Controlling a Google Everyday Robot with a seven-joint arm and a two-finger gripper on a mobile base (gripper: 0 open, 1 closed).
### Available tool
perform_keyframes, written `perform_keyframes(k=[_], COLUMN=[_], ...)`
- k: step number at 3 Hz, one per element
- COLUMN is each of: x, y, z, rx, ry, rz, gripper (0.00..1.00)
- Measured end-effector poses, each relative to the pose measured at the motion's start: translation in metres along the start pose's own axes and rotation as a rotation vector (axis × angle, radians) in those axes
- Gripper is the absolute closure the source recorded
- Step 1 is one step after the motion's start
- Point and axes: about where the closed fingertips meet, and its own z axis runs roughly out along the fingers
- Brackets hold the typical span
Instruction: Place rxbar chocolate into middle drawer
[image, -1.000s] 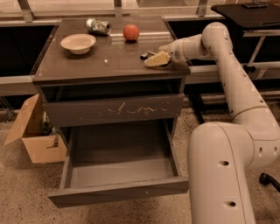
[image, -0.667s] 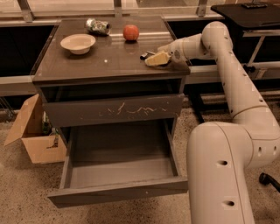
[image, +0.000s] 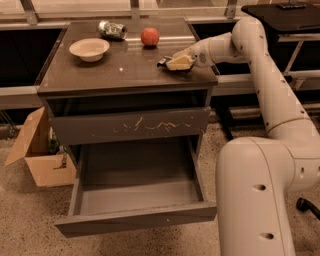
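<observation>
Camera view, the only one. The white robot arm's pale yellowish tool (image: 177, 63) sits low on the right front part of the glossy brown tabletop (image: 115, 75). Spot and pose have changed a little since the two earlier pictures, with a small shift up. So mainly the grip has changed: no real lift, no carry yet. The tool is now closed.

A sliver of dark flat wrapper pokes out at the tool's left end, touching it. I take it as the small dark-wrapped rxbar chocolate (image: 162, 62), lying on the tabletop and mostly hidden by the tool. Whether it is actually gripped, I can't tell.

The wide grey middle drawer (image: 135, 220) with the plain front panel stands pulled out at the bottom of the cabinet, with no bar in it. Above it, the grey drawer with pale scratches on its front (image: 130, 125) is shut.

Unmoved at the back of the tabletop:
- the shallow cream bowl (image: 89, 49)
- the crushed silvery can (image: 112, 30)
- the round red fruit (image: 149, 36), near the tool but apart from it

A brown cardboard box (image: 42, 155) sits on the floor left of the cabinet.

Judgement: the task looks to be at the grasp step, early on. With the tool closing and just starting to rise across these pictures, the grip is probably being settled rather than the carry begun. The next move needs a clean lift, then out past the tabletop's front edge and down into the open drawer. The risk is that the thin flat bar slips or gets left behind on the lift.
</observation>
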Motion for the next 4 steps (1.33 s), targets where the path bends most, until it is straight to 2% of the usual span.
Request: perform_keyframes(k=[1,2,3,4], x=[-0.027,-0.039,-0.039,-0.035], y=[0.025,0.080,0.080,0.091], z=[-0.015,-0.039,-0.038,-0.041], rx=[-0.047,-0.137,-0.137,-0.180], ry=[-0.035,-0.054,-0.053,-0.063], rz=[-0.048,-0.037,-0.037,-0.063], gripper=[1.00,1.00,1.00,1.00])
